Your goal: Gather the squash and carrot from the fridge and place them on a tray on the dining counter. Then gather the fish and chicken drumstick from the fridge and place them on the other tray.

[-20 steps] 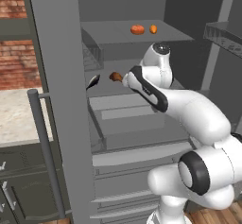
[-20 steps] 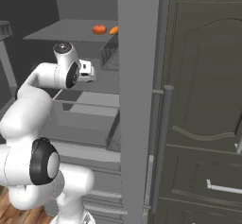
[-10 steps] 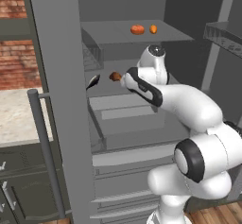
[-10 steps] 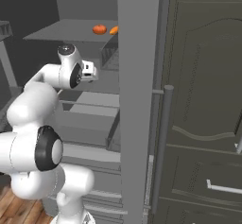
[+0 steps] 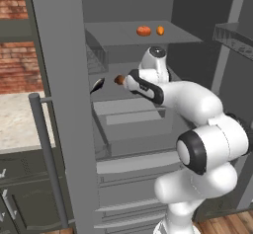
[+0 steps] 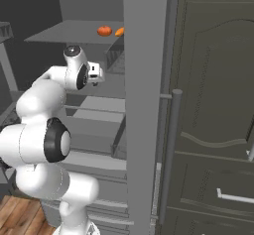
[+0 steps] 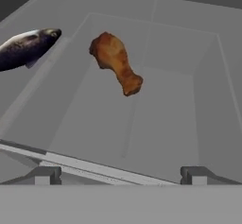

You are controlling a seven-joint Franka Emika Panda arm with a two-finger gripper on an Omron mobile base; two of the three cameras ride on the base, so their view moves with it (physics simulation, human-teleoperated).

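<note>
On the fridge's middle shelf lie a dark silvery fish [image 7: 26, 47] [image 5: 97, 85] and a brown chicken drumstick [image 7: 116, 62] [image 5: 119, 80]. My gripper [image 7: 120, 176] is open and empty, a short way back from the drumstick and pointing at it, with the fish off to its left. In the right base view the hand [image 6: 97, 73] reaches into the fridge at that shelf. One shelf up sit a round orange squash [image 5: 143, 30] [image 6: 104, 30] and a small carrot [image 5: 160, 30] [image 6: 119, 31], side by side. The trays and the dining counter are out of view.
The open fridge door [image 5: 57, 104] with its long handle [image 5: 45, 159] stands left of the arm. Below the shelf a drawer [image 5: 131, 122] is pulled out. A clear bin hangs on the inside of the fridge door. Dark cabinets [image 6: 213, 130] stand to the right.
The arm's elbow has risen while the hand reaches further in toward the drumstick. The gripper stays open; the fish and drumstick have not moved.
</note>
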